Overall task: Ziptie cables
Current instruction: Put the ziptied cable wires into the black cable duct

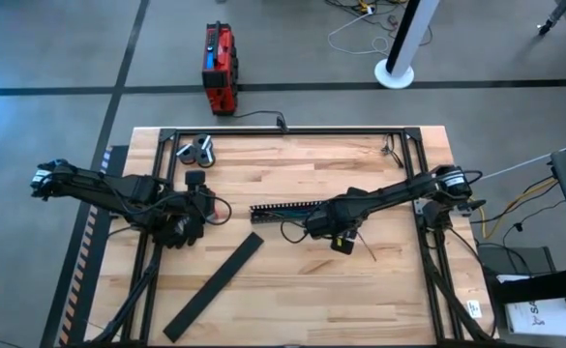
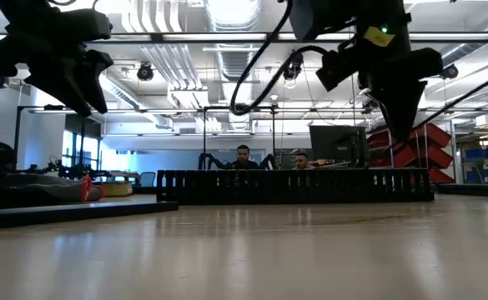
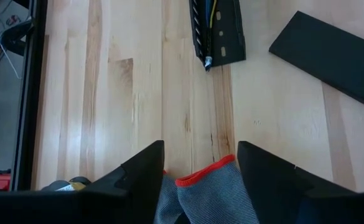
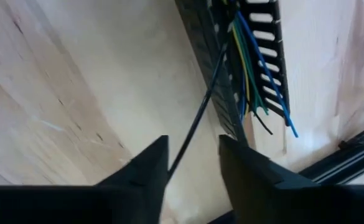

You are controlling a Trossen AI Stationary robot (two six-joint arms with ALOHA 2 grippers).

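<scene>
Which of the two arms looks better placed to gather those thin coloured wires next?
The right. Its gripper hovers at the cable duct, fingers open astride a dark zip tie's tail. The left gripper sits farther off, over a grey glove.

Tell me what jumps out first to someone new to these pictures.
The long black comb-toothed duct lies at the table's middle, with blue, green and yellow cables spilling from its end. The right gripper hovers beside that duct with a dark zip tie's tail running between its open fingers. The left gripper waits, open, on the table's left side, and the flat black lid lies diagonally nearer the front edge.
</scene>
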